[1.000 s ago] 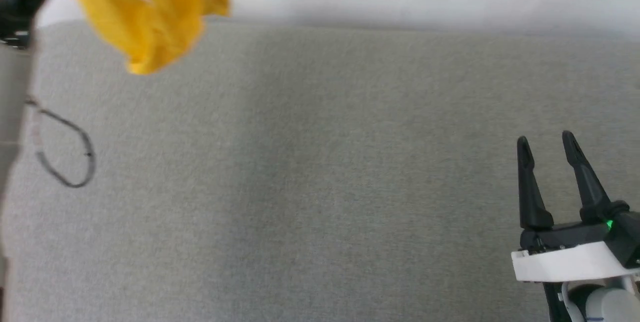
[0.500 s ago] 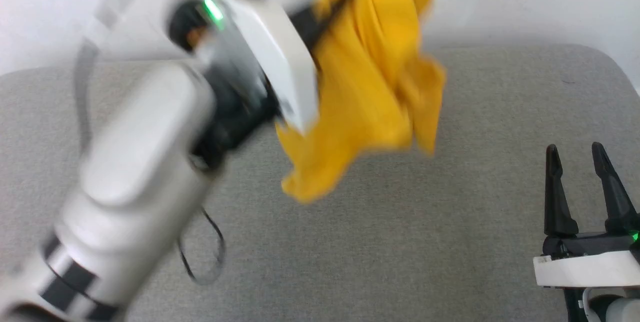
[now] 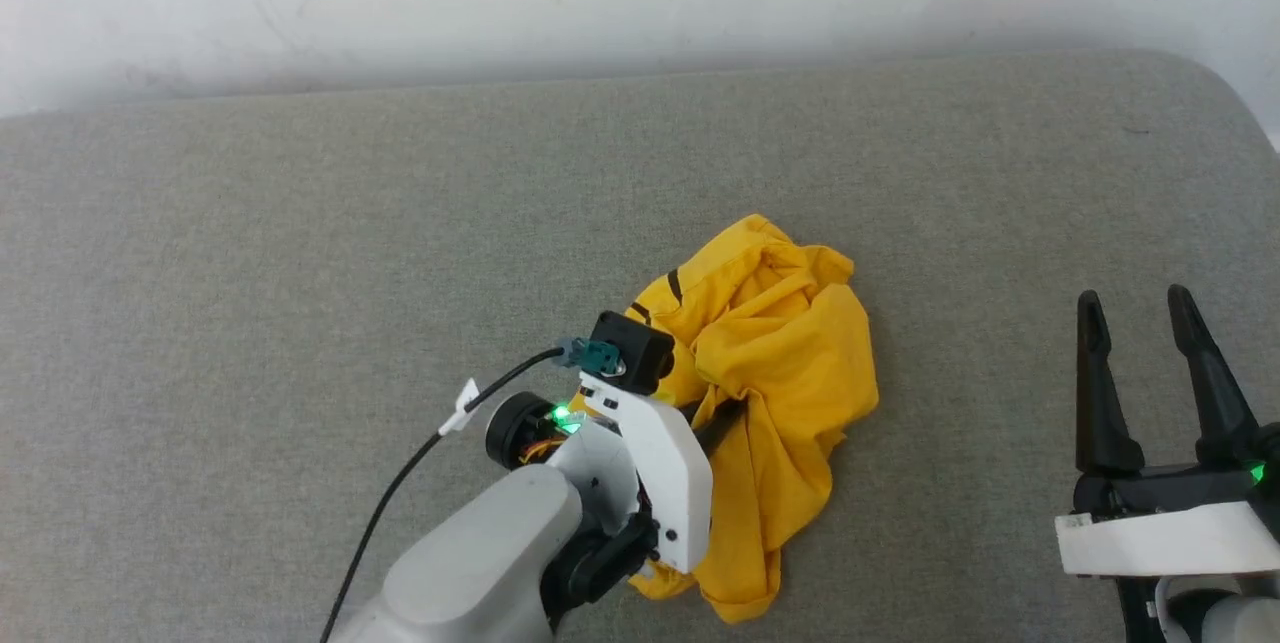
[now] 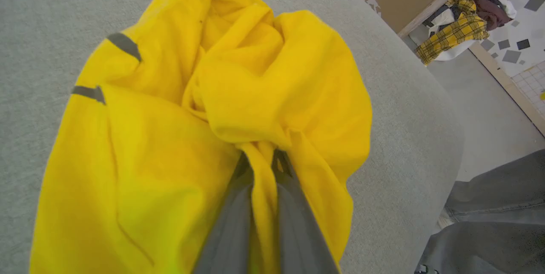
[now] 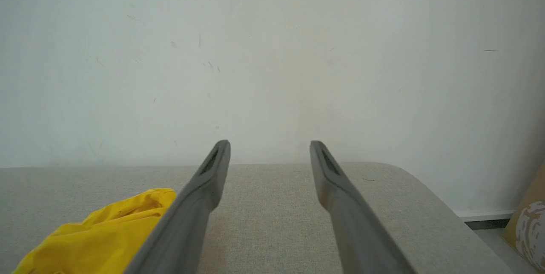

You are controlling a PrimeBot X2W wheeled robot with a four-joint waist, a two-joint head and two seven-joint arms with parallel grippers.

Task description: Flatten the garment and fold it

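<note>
The fingers [image 4: 230, 227] of the left gripper [image 4: 262, 158] are closed on a thin fold of the yellow T-shirt [image 3: 775, 343], which lies crumpled near the middle of the grey fabric-covered bench [image 3: 300, 253]. The right gripper [image 3: 1133, 295] stands open and empty, well apart. To flatten well, the right fingers should probably take a second edge, then both pull apart slowly.

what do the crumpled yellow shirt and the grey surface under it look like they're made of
Crumpled yellow shirt: soft knit fabric, likely cotton, matte; it bunches in loose rounded folds with no shine. Grey surface: woven upholstery-type cloth, perhaps over padding, matte; a fine heathered weave shows and its corner is rounded.
</note>
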